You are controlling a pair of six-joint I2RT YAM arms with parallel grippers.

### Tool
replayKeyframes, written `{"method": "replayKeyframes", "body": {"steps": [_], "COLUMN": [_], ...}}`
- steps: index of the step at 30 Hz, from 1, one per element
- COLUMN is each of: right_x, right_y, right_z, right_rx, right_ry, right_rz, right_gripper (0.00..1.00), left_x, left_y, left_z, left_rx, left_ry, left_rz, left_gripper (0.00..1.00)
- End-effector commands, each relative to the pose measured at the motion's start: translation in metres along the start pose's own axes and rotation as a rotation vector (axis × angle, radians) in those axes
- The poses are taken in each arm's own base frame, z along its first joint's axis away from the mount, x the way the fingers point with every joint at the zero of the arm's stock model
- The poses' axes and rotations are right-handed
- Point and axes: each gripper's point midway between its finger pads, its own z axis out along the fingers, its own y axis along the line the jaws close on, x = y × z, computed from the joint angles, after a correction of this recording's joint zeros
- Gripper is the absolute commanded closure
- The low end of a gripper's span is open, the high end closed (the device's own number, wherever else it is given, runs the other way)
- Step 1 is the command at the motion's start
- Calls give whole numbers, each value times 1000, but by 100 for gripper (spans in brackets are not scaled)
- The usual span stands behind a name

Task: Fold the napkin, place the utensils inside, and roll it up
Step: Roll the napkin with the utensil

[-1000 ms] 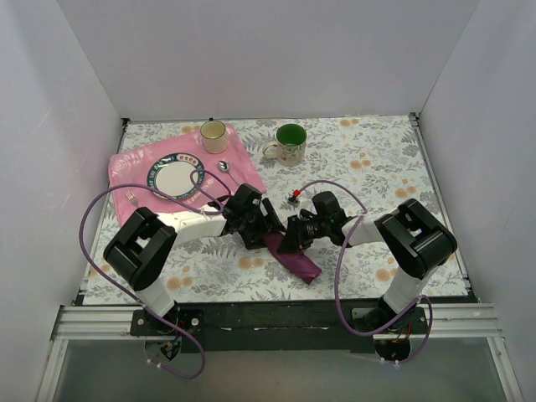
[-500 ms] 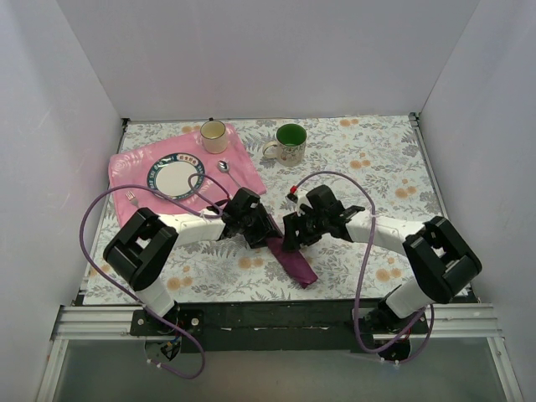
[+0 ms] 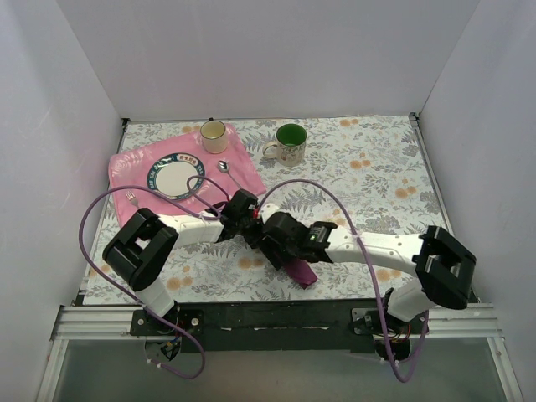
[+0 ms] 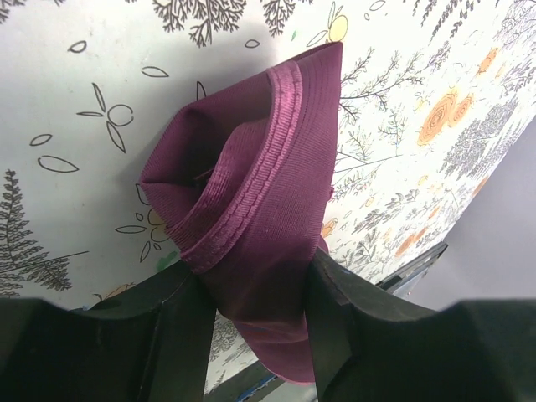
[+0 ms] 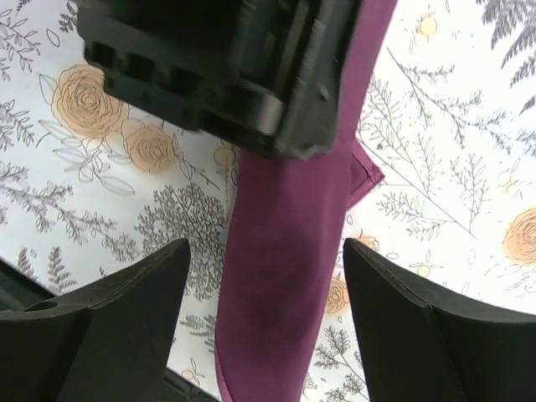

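**Napkin (image 4: pixel 251 209) under grip, fold unfinished**

Item inspected: the napkin, a dark purple-magenta square of soft, slightly shiny cloth. It lies at the near centre of the floral-print table (image 3: pixel 377 167), between the two arms. It is gathered into a narrow band rather than a flat fold. The left wrist view shows a stitched hem turned upward and a loose hollow at the bunched end.

Left gripper (image 4: pixel 255 289): the black fingers (image 4: pixel 180 314) press on either side of the bunched cloth, which fills the gap between them, so the jaws are clamped on the napkin. Judged purpose: to pin or lift that end so the band can be drawn straight.

Right gripper (image 5: pixel 266 268): the jaws stand wide apart and straddle the band further along, with neither finger touching cloth. Judged purpose: to take a second hold opposite the left one. In the overhead view the two wrists sit very close together, and contact between them is a risk.

Utensils: the slim silver metal fork (image 3: pixel 131 198) lies at the near left edge of the light pink cloth mat (image 3: pixel 134 163). The slim silver metal spoon (image 3: pixel 224 166) lies on the mat beside the round blue-rimmed white plate (image 3: pixel 174 177). Both are well apart from the napkin.

Judgement: work is at the folding step, with loading and rolling not yet begun.
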Motion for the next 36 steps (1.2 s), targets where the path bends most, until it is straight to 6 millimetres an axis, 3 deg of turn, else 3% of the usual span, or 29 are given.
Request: {"method": "replayKeyframes", "body": {"steps": [1,2,6,16,27,31,36], "right_x": [-11,-17,-6,16,39,41,35], "right_y": [-3,-3,-1,-10,-16,-17,-7], "right_z": [13,14,32,45,53,55,55], "right_rx": [177,206,257,331,329,298,149], "right_ry": [7,-4,43,73,64,69,37], "right_rz": [-148,-164,-233,-288,-235,-195,-73], "right_gripper": [18,18,19,23,45,56,59], "left_x": [12,12,10,9,1,-4,-18], "left_y": [59,59,59,59,55,57,49], "left_z": [7,7,6,4,-1,-7,-30], "left_rx": [-177,-175,-170,-157,-133,-131,-62], "left_ry": [33,33,33,47,42,14,-63], "left_rz": [-10,-13,-17,-28,-24,-1,36], "left_gripper": [59,59,59,59,58,46,27]}}
